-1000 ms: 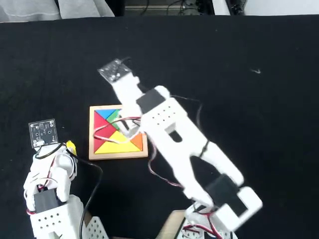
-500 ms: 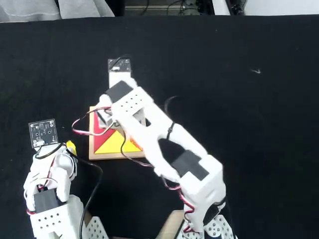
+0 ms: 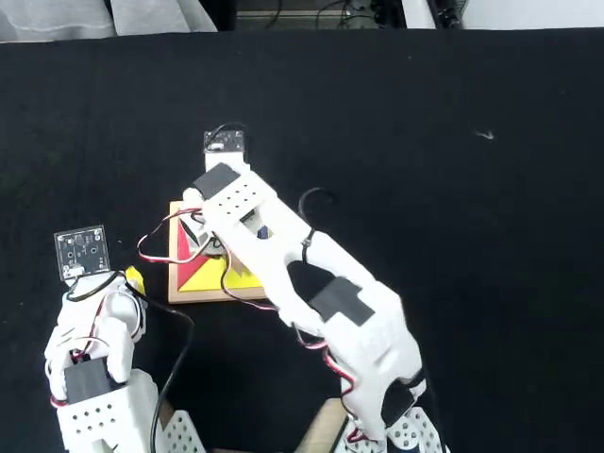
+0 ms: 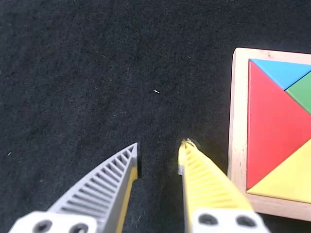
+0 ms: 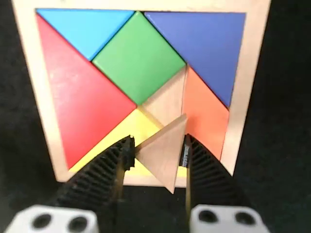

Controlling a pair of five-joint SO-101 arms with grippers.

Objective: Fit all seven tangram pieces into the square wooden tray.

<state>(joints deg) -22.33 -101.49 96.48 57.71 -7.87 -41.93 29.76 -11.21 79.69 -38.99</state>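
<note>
Piece | small plain wooden triangle (image 5: 163,155), pinched in right gripper (image 5: 156,148) over its vacant triangular gap (image 5: 165,104) in square wooden tray (image 5: 250,73) | six coloured pieces (image 5: 141,56) seated | handling: light, rigid, smooth-edged, likely to pivot; grip mid-edges | left gripper (image 4: 158,155) spread empty beside tray

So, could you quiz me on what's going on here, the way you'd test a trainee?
1. True or false: the right gripper is holding a plain wooden triangle.
2. What colour is the square piece lying in the wooden tray? A) green B) orange C) yellow
3. How many coloured pieces already lie in the tray?

Key: 1 true; 2 A; 3 six.
</note>
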